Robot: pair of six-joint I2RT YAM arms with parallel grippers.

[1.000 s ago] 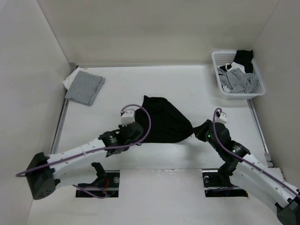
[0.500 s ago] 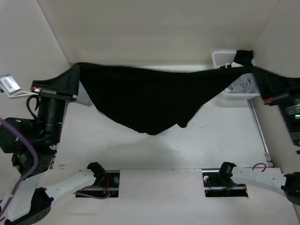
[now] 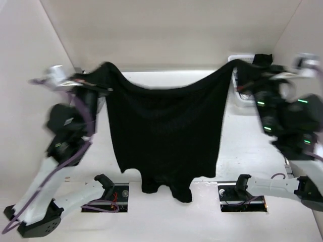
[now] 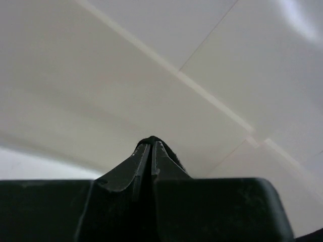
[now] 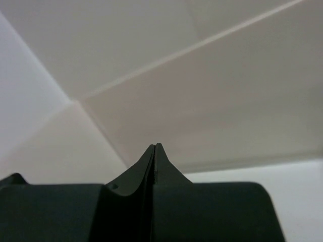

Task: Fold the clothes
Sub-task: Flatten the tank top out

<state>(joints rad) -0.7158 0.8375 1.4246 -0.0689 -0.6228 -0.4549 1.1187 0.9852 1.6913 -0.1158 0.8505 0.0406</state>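
Note:
The clothes [image 3: 166, 131], one black garment, hang spread like a curtain between my two raised arms. The two short sleeves dangle at the bottom over the near table edge. My left gripper [image 3: 101, 73] is shut on the upper left corner, and my right gripper [image 3: 241, 68] is shut on the upper right corner. In the left wrist view the left gripper [image 4: 152, 144] pinches a sliver of black fabric [image 4: 151, 137] at its tips, against white walls. In the right wrist view the right gripper [image 5: 155, 146] is pressed shut. No cloth shows past its tips there.
A white basket [image 3: 241, 57] with a dark garment [image 3: 262, 59] over its rim peeks out at the back right, behind the right arm. White walls enclose the table [image 3: 242, 141] on three sides. The arm bases [image 3: 108, 191] sit at the near edge.
A second ago the clothes lay bunched on the table with both grippers at their edges. Both arms have lifted them; since half a second ago the grippers moved closer together and the clothes hang longer.

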